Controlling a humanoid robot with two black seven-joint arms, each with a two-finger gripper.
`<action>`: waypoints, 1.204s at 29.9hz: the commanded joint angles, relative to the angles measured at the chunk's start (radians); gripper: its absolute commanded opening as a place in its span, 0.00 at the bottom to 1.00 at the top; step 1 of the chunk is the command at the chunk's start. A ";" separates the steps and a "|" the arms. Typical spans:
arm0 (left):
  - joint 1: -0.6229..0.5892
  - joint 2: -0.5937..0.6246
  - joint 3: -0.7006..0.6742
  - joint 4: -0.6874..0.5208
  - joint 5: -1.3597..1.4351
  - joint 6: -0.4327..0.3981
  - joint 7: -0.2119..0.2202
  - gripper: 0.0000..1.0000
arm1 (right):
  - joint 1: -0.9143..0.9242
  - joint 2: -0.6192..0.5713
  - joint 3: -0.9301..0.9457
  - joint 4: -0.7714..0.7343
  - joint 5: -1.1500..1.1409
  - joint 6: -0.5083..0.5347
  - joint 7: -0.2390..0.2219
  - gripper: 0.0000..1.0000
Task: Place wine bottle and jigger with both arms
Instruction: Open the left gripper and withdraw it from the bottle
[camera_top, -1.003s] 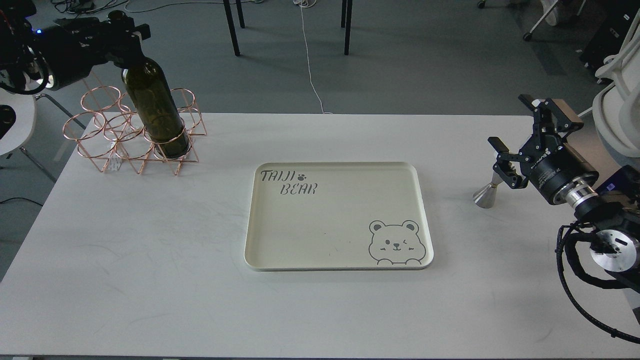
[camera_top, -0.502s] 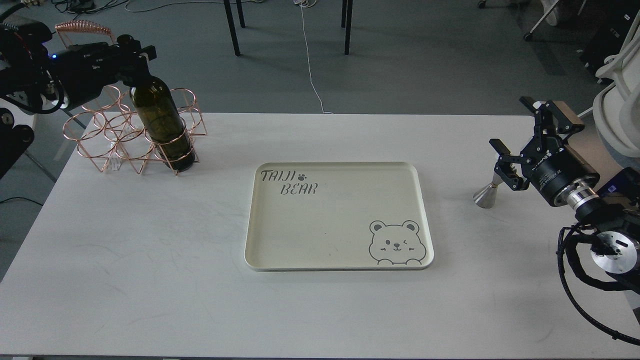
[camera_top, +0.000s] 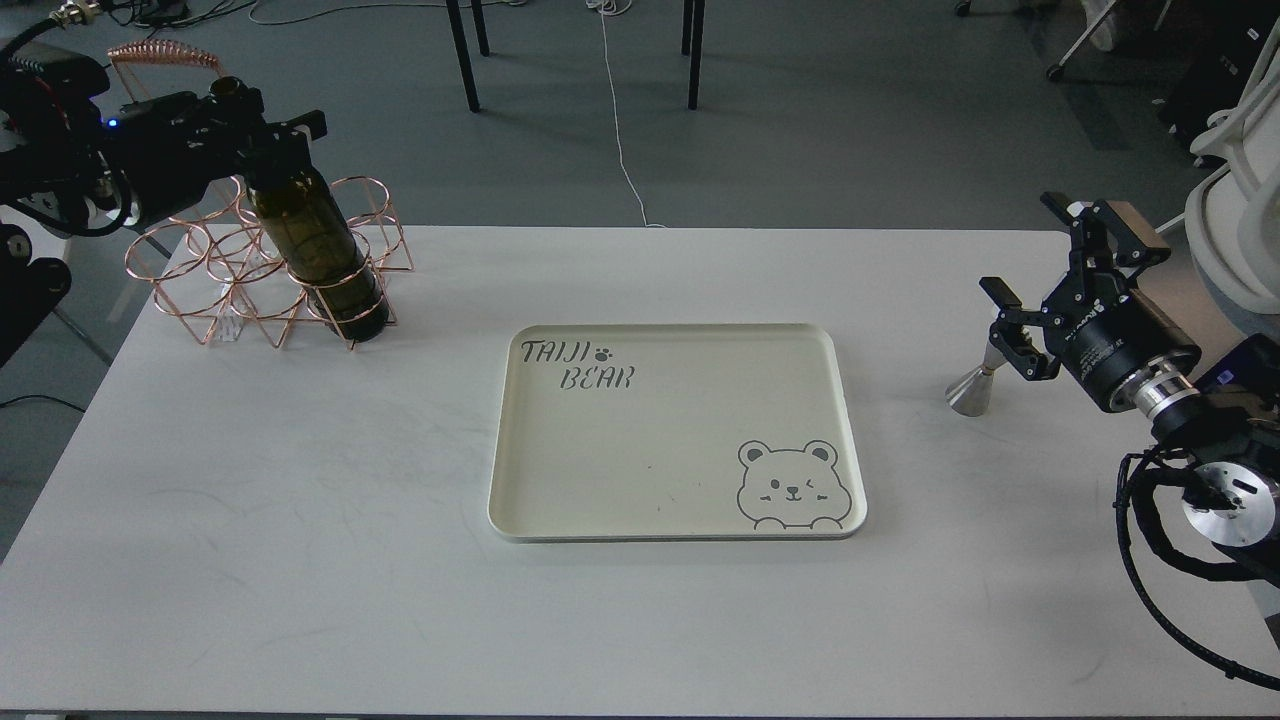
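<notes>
Presently, we find the wine bottle (camera_top: 318, 252) standing in the front right ring of the copper wire rack (camera_top: 262, 262), at about ten o'clock from the tray (camera_top: 676, 432). The bottle leans, its neck tipped toward the left and its base low inside the ring. Our left gripper (camera_top: 262, 128) is opening around the bottle's neck just under the mouth, with the left arm reaching in from nine o'clock.

The rack sits at the far left corner of the white table (camera_top: 300, 520); its other rings hold no bottle that we can see.

The cream tray lies flat at the centre of the table, printed with the words "TAIJI BEAR" at its far left and a bear face at its near right corner. Nothing rests on it.

The jigger (camera_top: 975, 386) stands on the table at three o'clock from the tray, well apart from its rim. Only its lower cone and waist show; the upper part is hidden behind our right gripper (camera_top: 1040, 300). That gripper's fingers are spread apart, one finger (camera_top: 1012, 340) just beside the jigger's top. We cannot tell whether it touches.
</notes>
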 joint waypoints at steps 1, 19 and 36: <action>0.003 0.018 -0.001 -0.011 0.000 -0.007 0.000 0.99 | 0.000 -0.001 0.001 0.000 0.000 0.000 0.000 0.96; 0.452 0.186 -0.185 -0.510 -1.024 -0.062 0.000 0.99 | 0.006 0.057 0.056 -0.013 -0.005 -0.002 0.000 0.98; 0.670 -0.214 -0.400 -0.487 -1.272 -0.096 0.000 0.99 | -0.019 0.167 0.047 -0.057 -0.012 0.000 0.000 0.98</action>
